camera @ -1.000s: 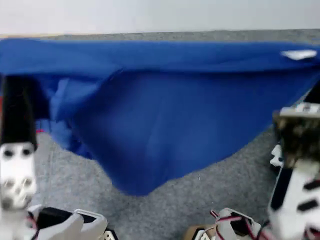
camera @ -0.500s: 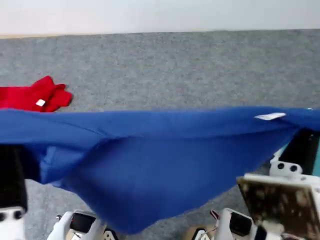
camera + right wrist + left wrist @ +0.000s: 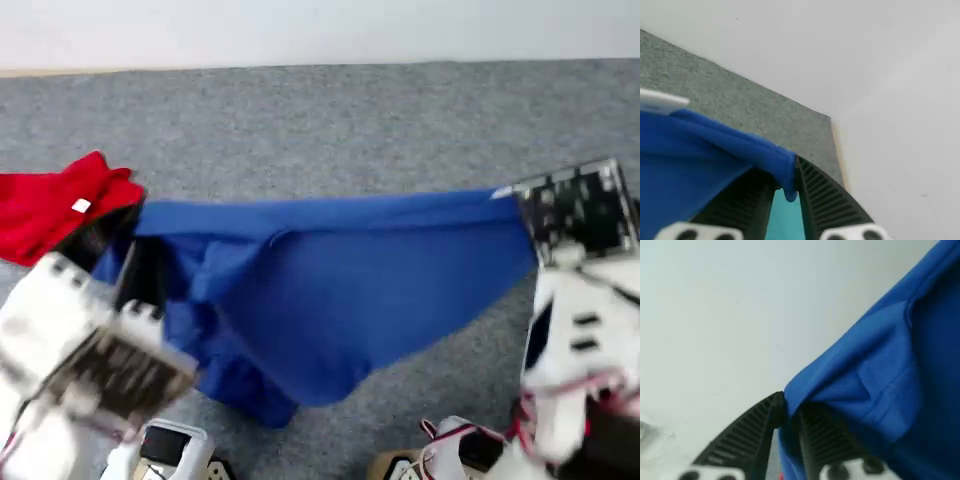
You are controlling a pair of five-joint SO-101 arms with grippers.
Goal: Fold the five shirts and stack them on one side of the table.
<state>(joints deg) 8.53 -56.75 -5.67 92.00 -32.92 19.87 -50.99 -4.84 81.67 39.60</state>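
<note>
1. Grip state: the left claw [image 3: 787,412] is closed tight on a bunched corner of the blue shirt [image 3: 330,290]. The right claw [image 3: 787,187] is likewise pinched shut on the opposite corner, with a fold of cloth squeezed between its jaws.
2. Position of the work: the blue shirt hangs as a sagging sheet between the two arms, over the near half of the grey tabletop [image 3: 330,110]. Its top edge is stretched roughly level. Whether the lowest fold touches the surface cannot be told.
3. Change: one second ago the shirt was held high and spread across the whole high view, hiding the far tabletop. Half a second ago it was lower. It now sits lower again and spans less width, as both arms have drawn inward.
4. Meaning for the task: the garment is probably being brought down for laying flat, so folding of this shirt has not begun.
5. A red shirt [image 3: 55,205] lies crumpled, unfolded, at the left edge of the tabletop.
6. Labels: a white tag [image 3: 660,102] sits on the blue shirt's held edge near the right claw. A second white tag [image 3: 80,206] shows on the red shirt. No writing is legible on either
</note>
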